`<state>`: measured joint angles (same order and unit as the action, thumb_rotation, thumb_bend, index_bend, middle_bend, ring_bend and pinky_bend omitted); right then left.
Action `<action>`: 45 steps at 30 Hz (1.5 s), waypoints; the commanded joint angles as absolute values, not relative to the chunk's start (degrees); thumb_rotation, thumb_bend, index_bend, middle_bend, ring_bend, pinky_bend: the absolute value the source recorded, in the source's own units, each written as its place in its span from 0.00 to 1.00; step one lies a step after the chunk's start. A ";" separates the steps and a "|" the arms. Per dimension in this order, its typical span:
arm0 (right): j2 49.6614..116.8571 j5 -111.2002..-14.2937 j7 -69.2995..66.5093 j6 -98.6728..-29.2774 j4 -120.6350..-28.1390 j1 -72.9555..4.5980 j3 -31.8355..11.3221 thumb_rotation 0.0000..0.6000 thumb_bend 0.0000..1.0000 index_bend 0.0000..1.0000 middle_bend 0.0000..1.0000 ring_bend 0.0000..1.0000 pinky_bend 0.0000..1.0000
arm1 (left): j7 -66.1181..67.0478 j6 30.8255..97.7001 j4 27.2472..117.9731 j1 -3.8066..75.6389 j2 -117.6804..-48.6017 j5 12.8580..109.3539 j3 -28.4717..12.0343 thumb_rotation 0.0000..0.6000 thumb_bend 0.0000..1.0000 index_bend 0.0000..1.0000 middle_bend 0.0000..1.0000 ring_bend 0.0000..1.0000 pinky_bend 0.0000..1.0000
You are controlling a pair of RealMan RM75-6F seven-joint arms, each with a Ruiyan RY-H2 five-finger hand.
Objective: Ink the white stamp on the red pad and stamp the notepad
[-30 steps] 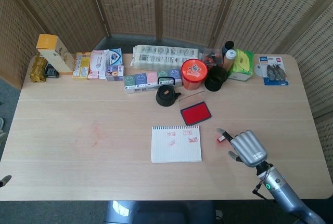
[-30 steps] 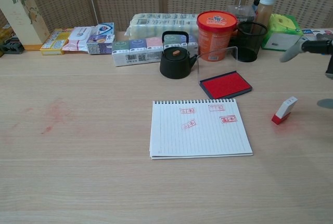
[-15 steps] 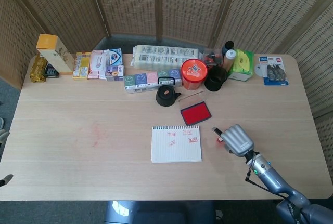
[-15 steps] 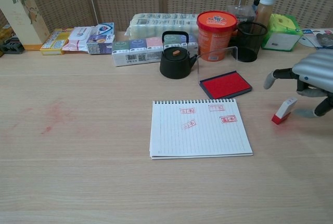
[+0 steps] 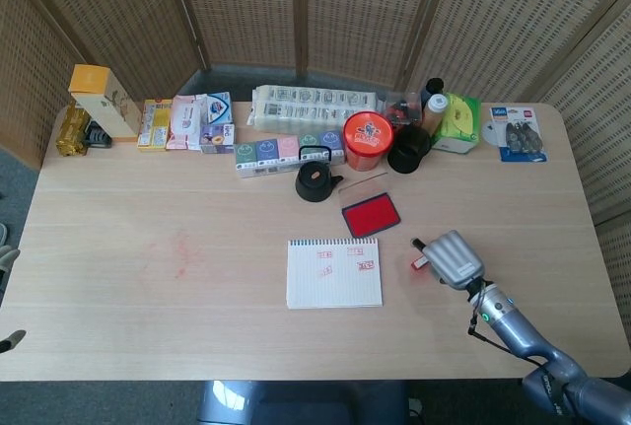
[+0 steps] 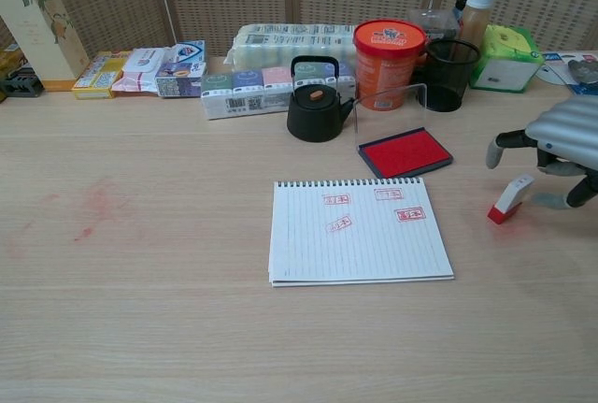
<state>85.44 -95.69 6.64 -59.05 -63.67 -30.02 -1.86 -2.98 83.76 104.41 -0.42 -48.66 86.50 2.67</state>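
The white stamp with a red base lies tilted on the table, right of the notepad; the head view shows the stamp just left of my right hand. The spiral notepad lies flat and bears several red prints near its top. The red ink pad sits open behind it, with a clear lid standing up. My right hand hovers over the stamp's right side with fingers spread around it, and it holds nothing. Only a fingertip of my left hand shows, at the head view's left edge.
Along the back stand a black kettle, an orange tub, a black mesh cup, a bottle, tissue packs and boxes. A faint red smear marks the table at the left.
My right hand has come in from the front right and lowered beside the stamp. The stamp, notepad and pad have not moved.
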 commanded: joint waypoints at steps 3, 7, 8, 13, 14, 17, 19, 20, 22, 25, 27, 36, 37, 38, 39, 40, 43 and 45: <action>86.13 -95.30 5.09 -59.53 -62.39 -30.27 -1.10 1.00 0.34 0.33 1.00 1.00 1.00 | -2.57 83.68 104.51 -0.39 -48.81 86.37 2.66 1.00 0.00 0.00 0.00 0.00 0.01; 86.97 -93.70 3.52 -59.32 -61.64 -30.40 -1.45 1.00 0.34 0.34 1.00 1.00 1.00 | -2.36 83.44 104.55 -0.31 -48.92 86.22 2.67 1.00 0.00 0.00 0.00 0.00 0.01; 87.11 -93.35 3.24 -59.18 -61.39 -30.47 -1.54 1.00 0.34 0.35 1.00 1.00 1.00 | -2.36 83.46 104.55 -0.31 -48.93 86.21 2.66 1.00 0.00 0.00 0.00 0.00 0.01; 87.44 -91.95 1.28 -58.79 -60.92 -30.70 -1.68 1.00 0.35 0.37 1.00 1.00 1.00 | -2.53 83.49 104.50 -0.31 -48.89 86.04 2.59 1.00 0.00 0.00 0.00 0.00 0.01; 87.47 -91.73 1.06 -58.66 -60.78 -30.78 -1.63 1.00 0.36 0.38 1.00 1.00 1.00 | -2.52 83.44 104.49 -0.29 -48.87 86.01 2.59 1.00 0.00 0.00 0.00 0.00 0.01; 87.67 -91.25 0.68 -58.44 -60.46 -30.88 -1.50 1.00 0.36 0.39 1.00 1.00 1.00 | -2.51 83.36 104.49 -0.24 -48.88 86.06 2.60 1.00 0.00 0.00 0.00 0.00 0.01; 87.86 -90.84 0.25 -58.29 -60.29 -30.90 -1.48 1.00 0.36 0.39 1.00 1.00 1.00 | -2.50 83.35 104.49 -0.23 -48.89 86.05 2.59 1.00 0.00 0.00 0.00 0.00 0.01; 88.00 -90.40 -0.35 -58.09 -60.33 -30.88 -1.52 1.00 0.36 0.40 1.00 1.00 1.00 | -2.49 83.35 104.49 -0.22 -48.89 86.03 2.58 1.00 0.00 0.00 0.00 0.00 0.01; 88.14 -89.50 -1.85 -57.57 -60.69 -30.84 -1.64 1.00 0.36 0.41 1.00 1.00 1.00 | -2.52 83.38 104.50 -0.23 -48.88 86.00 2.57 1.00 0.00 0.00 0.00 0.00 0.01; 88.25 -88.77 -3.16 -57.04 -60.95 -30.94 -1.65 1.00 0.37 0.42 1.00 1.00 1.00 | -2.50 83.41 104.50 -0.24 -48.90 85.97 2.55 1.00 0.00 0.00 0.00 0.00 0.01; 88.38 -88.34 -3.87 -56.79 -61.00 -31.02 -1.70 1.00 0.37 0.43 1.00 1.00 1.00 | -2.47 83.35 104.52 -0.22 -48.90 85.94 2.56 1.00 0.00 0.00 0.00 0.00 0.01; 88.47 -87.07 -4.68 -56.13 -60.76 -31.42 -1.85 1.00 0.40 0.46 1.00 1.00 1.00 | -2.64 83.38 104.47 -0.21 -48.84 85.93 2.54 1.00 0.00 0.00 0.00 0.00 0.01; 88.45 -86.90 -4.71 -55.99 -60.71 -31.46 -1.87 1.00 0.40 0.46 1.00 1.00 1.00 | -2.66 83.41 104.46 -0.22 -48.84 85.95 2.53 1.00 0.00 0.00 0.00 0.00 0.01; 88.41 -86.74 -4.82 -55.87 -60.71 -31.49 -1.86 1.00 0.40 0.47 1.00 1.00 1.00 | -2.68 83.40 104.45 -0.22 -48.84 85.94 2.53 1.00 0.00 0.00 0.00 0.00 0.01; 88.37 -86.64 -4.95 -55.77 -60.74 -31.50 -1.83 1.00 0.40 0.47 1.00 1.00 1.00 | -2.67 83.37 104.44 -0.21 -48.85 85.92 2.54 1.00 0.00 0.00 0.00 0.00 0.01; 88.33 -86.56 -5.06 -55.71 -60.78 -31.52 -1.81 1.00 0.41 0.47 1.00 1.00 1.00 | -2.65 83.34 104.44 -0.19 -48.85 85.90 2.53 1.00 0.00 0.00 0.00 0.00 0.01; 88.23 -86.41 -5.40 -55.64 -60.83 -31.49 -1.63 1.00 0.41 0.49 1.00 1.00 1.00 | -2.55 83.24 104.48 -0.15 -48.86 85.92 2.56 1.00 0.00 0.00 0.00 0.00 0.01; 88.25 -86.29 -5.64 -55.55 -60.76 -31.49 -1.55 1.00 0.41 0.51 1.00 1.00 1.00 | -2.50 83.23 104.49 -0.14 -48.88 85.94 2.57 1.00 0.00 0.00 0.00 0.00 0.01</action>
<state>88.24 -86.33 -5.60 -55.58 -60.78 -31.49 -1.58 -2.51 83.23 104.49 -0.14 -48.88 85.94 2.57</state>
